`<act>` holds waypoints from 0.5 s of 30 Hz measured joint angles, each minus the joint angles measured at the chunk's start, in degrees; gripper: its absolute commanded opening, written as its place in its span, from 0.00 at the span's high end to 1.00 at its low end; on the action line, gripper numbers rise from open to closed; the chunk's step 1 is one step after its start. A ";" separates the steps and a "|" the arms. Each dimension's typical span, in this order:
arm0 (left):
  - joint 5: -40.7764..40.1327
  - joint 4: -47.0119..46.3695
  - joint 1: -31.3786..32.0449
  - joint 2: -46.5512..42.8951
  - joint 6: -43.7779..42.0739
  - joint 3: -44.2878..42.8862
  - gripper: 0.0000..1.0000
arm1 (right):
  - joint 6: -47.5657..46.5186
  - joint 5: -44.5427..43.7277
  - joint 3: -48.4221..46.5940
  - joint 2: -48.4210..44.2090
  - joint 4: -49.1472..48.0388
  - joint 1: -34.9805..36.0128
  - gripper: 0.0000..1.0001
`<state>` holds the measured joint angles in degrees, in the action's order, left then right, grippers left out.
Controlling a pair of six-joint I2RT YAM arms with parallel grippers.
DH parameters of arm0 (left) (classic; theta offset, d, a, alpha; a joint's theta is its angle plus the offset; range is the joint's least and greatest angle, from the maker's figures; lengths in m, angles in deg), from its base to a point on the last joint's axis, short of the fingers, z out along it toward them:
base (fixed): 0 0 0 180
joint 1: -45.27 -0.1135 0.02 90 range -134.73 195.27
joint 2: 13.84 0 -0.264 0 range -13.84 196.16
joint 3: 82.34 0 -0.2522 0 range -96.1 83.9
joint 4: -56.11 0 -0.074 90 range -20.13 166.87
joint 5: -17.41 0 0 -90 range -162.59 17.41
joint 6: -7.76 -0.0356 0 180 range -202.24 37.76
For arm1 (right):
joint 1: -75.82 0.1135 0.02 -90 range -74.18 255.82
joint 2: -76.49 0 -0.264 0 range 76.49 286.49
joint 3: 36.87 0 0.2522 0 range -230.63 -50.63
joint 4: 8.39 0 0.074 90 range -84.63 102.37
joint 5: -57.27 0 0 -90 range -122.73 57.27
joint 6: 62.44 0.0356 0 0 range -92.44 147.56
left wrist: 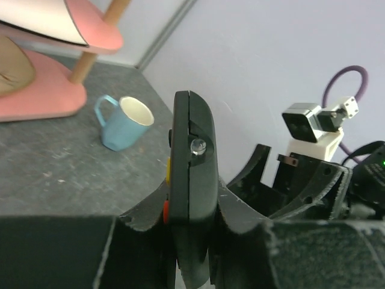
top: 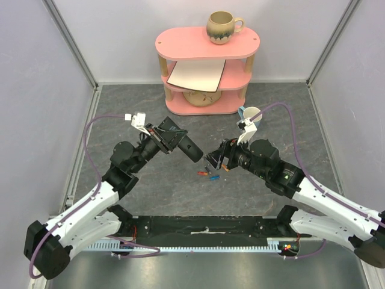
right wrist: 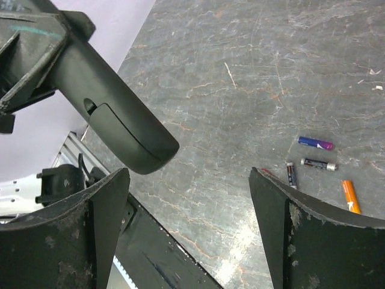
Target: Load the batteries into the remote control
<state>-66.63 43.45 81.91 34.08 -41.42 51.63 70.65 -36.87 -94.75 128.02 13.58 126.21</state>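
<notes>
Fingers of left gripper (left wrist: 191, 232) pinch remote control (left wrist: 192, 150) by one end, holding it above table (right wrist: 240, 72). Free end with battery cover (right wrist: 129, 135) points toward right gripper (right wrist: 187, 180), whose fingers are spread wide and empty. Batteries (right wrist: 319, 164) loose on table nearby. Remote likely rigid, light, smooth; grip across flat faces. Batteries tiny, roll easily; pinch mid-body.

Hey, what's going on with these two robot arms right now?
The left gripper is clamped on the black remote control, holding it up off the table. The right gripper is open and empty, close to the remote's free end. The battery cover looks still shut. Several batteries lie loose on the table below, so none appears loaded yet.
</notes>
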 measured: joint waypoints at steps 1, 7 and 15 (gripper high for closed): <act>1.95 -0.70 -0.70 0.39 1.53 0.15 0.98 | -0.46 0.59 0.20 0.00 -0.26 -0.02 0.11; 11.13 -4.20 -2.56 5.11 8.11 0.79 0.98 | -2.45 4.42 2.01 -1.38 -3.08 -0.44 0.09; 19.23 -6.58 -2.89 8.87 11.04 0.79 0.98 | -7.45 5.38 2.19 -3.52 -3.48 -0.52 0.09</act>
<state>-47.40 36.88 79.02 42.95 -30.38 52.42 63.19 -31.49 -92.56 124.50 10.10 125.68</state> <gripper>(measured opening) 0.266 0.921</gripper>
